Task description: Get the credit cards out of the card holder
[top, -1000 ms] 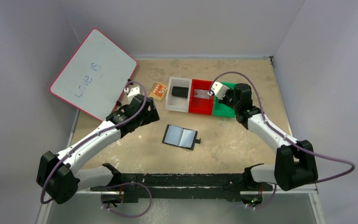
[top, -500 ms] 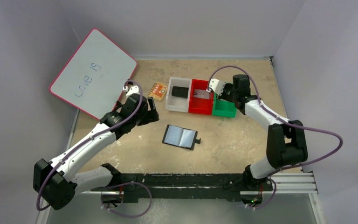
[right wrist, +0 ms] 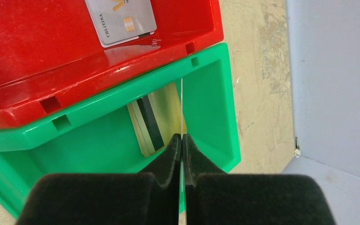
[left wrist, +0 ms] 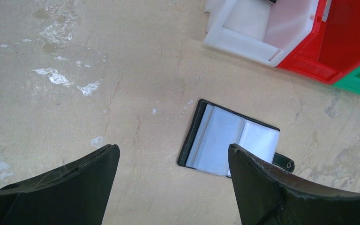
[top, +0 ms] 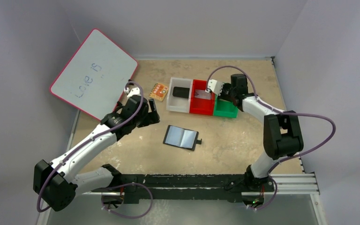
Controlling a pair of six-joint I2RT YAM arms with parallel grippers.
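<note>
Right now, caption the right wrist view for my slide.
Right gripper pinches thin card edge-on over green bin; silver card in red bin.

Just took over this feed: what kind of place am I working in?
Probably a robot lab test cell: plain walls box in a scuffed table, with sorting bins and a whiteboard as props.

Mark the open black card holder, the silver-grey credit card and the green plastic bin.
Open black card holder (left wrist: pixel 215 136), pale blue-grey inside: left wrist view, left inner face.
Silver-grey credit card (right wrist: pixel 120 18): right wrist view, middle of its face.
Green plastic bin (right wrist: pixel 206 108): right wrist view, inner side wall.
</note>
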